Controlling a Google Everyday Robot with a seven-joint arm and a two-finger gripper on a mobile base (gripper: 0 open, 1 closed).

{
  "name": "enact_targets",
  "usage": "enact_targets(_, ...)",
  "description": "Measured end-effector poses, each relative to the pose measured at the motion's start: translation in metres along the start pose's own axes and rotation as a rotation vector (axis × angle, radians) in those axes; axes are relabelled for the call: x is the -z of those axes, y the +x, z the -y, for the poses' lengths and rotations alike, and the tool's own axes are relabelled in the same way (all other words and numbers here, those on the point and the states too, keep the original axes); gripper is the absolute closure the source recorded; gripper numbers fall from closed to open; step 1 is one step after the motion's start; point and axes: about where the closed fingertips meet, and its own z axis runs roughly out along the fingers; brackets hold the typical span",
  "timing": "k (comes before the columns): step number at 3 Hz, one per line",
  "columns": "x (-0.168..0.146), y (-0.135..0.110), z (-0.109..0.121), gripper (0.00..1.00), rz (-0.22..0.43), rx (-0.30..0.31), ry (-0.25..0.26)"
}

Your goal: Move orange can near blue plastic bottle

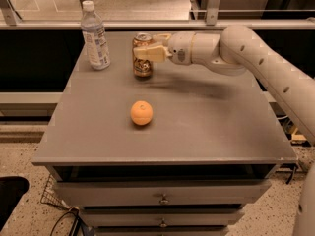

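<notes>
The orange can (pixel 142 65), tan with a silver top, is upright at the back of the grey table (pixel 206 127), at or just above its surface. My gripper (pixel 146 51) reaches in from the right and is shut on the can's upper part. The blue plastic bottle (pixel 95 37), clear with a white cap and pale label, stands upright at the table's back left, a short way left of the can.
A round orange fruit (pixel 141 113) lies on the table in front of the can. My white arm (pixel 256 58) spans the table's back right. A metal rail (pixel 157 23) runs behind the table. Drawers (pixel 162 198) sit below the front edge.
</notes>
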Motion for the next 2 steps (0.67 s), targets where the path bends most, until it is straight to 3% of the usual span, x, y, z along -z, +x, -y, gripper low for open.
enact_targets(2,-0.050,0.013,0.000,1.00,0.026,-0.016,-0.054)
